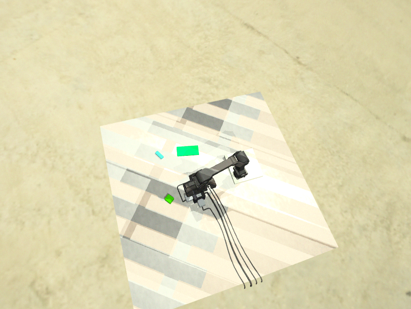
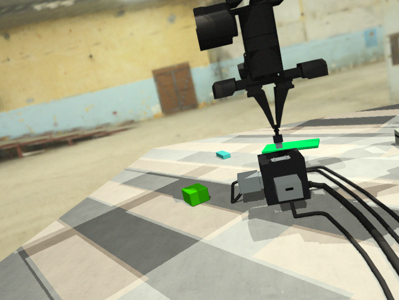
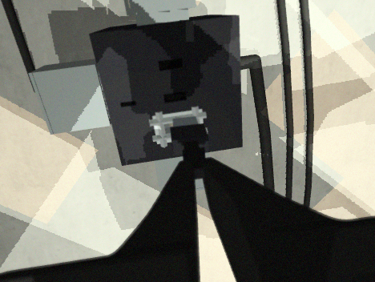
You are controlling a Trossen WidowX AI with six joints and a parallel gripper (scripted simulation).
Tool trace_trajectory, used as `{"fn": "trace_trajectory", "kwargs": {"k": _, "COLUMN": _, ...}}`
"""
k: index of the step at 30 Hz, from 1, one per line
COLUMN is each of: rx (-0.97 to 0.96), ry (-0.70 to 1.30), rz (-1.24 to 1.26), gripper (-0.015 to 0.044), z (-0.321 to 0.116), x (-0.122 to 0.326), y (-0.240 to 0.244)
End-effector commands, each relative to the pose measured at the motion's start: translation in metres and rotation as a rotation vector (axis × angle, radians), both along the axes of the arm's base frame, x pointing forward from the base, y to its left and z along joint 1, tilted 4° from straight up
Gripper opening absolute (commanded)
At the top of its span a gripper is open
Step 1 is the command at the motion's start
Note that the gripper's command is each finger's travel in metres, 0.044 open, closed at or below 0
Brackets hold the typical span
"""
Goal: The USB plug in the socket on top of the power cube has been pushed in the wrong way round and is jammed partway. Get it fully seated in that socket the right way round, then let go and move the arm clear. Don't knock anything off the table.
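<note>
My gripper (image 2: 276,128) (image 3: 195,169) is shut on the USB plug (image 2: 277,139) (image 3: 187,133), a small black body with a grey metal end pointing down. The plug hangs above the black power cube (image 2: 268,176) (image 3: 220,96), with its metal end out of the socket. The pale-framed socket (image 2: 280,158) (image 3: 159,130) is on the cube's top; in the wrist view the plug covers its right part. Which way round the plug faces cannot be told. In the top view the arm hides the fingertips and plug.
Grey adapters (image 2: 248,182) (image 3: 68,100) stick out of the cube's sides, with black cables trailing from it. A bright green block (image 1: 168,198) (image 2: 195,194) sits near it. A flat green panel (image 1: 187,151) (image 2: 299,145) and a small cyan block (image 1: 159,155) (image 2: 223,154) lie farther off.
</note>
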State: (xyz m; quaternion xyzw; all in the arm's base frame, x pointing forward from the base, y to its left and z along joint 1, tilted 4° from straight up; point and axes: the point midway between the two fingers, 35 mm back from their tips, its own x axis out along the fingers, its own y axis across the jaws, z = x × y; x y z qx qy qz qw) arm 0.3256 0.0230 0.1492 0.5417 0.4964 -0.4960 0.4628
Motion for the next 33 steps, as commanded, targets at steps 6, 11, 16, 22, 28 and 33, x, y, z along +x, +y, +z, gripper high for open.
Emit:
{"fn": "trace_trajectory", "kwargs": {"k": 6, "rx": 0.009, "ry": -0.001, "rz": 0.007, "gripper": 0.0, "z": -0.0013, "x": 0.0004, "y": 0.0014}}
{"fn": "trace_trajectory", "kwargs": {"k": 11, "rx": 0.011, "ry": -0.002, "rz": 0.009, "gripper": 0.0, "z": -0.0019, "x": 0.0005, "y": 0.0018}}
{"fn": "trace_trajectory", "kwargs": {"k": 16, "rx": 0.014, "ry": -0.002, "rz": 0.011, "gripper": 0.0, "z": -0.0024, "x": 0.0007, "y": 0.0022}}
{"fn": "trace_trajectory", "kwargs": {"k": 22, "rx": 0.017, "ry": -0.002, "rz": 0.014, "gripper": 0.0, "z": -0.0031, "x": 0.0009, "y": 0.0027}}
{"fn": "trace_trajectory", "kwargs": {"k": 28, "rx": 0.021, "ry": -0.003, "rz": 0.016, "gripper": 0.0, "z": -0.0038, "x": 0.001, "y": 0.0032}}
{"fn": "trace_trajectory", "kwargs": {"k": 33, "rx": 0.023, "ry": -0.003, "rz": 0.018, "gripper": 0.0, "z": -0.0043, "x": 0.0012, "y": 0.0036}}
